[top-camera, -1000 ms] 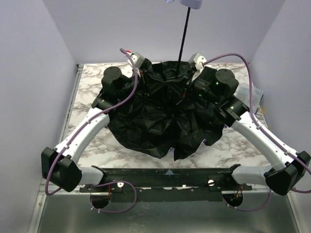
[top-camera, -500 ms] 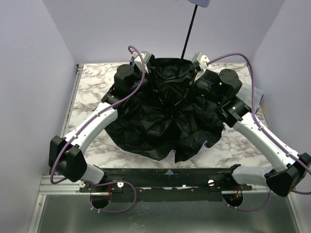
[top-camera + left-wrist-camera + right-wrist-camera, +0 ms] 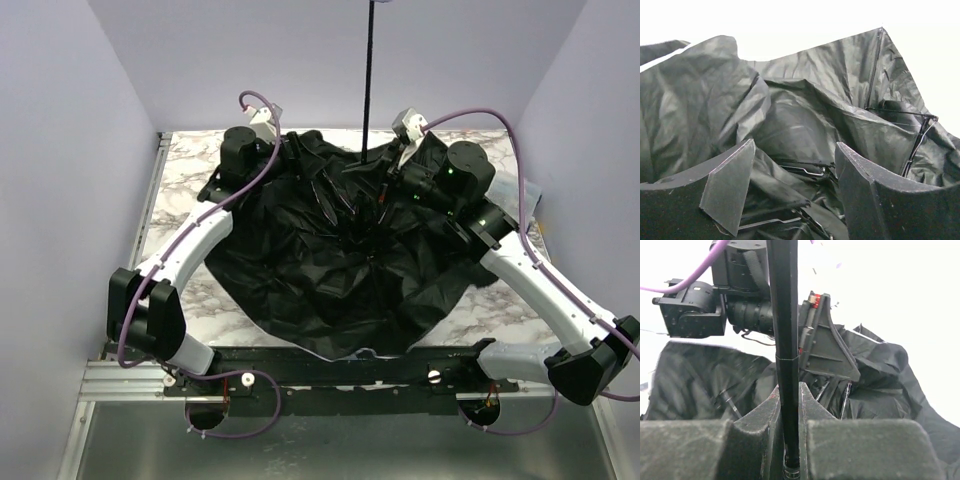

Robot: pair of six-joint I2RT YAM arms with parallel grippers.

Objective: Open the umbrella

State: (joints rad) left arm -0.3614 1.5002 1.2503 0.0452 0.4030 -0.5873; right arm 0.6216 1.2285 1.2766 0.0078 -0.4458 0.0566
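Note:
The umbrella lies upside down on the table, its black inside spread wide and facing up. Its thin black shaft stands nearly upright, and the handle is cut off by the top edge. My right gripper is shut on the shaft low down, near the hub; in the right wrist view the gripper pinches it between both fingers. My left gripper is open at the canopy's back left edge. In the left wrist view the gripper hangs over crumpled black fabric and thin metal ribs.
The marble tabletop shows round the canopy, which reaches over the front edge above the black mounting rail. Lavender walls close in the back and sides. A pale fabric piece lies at the table's right edge.
The shaft has swung from leaning right to nearly upright. The canopy has spread wider towards the front edge. My left arm has pulled back to the left.

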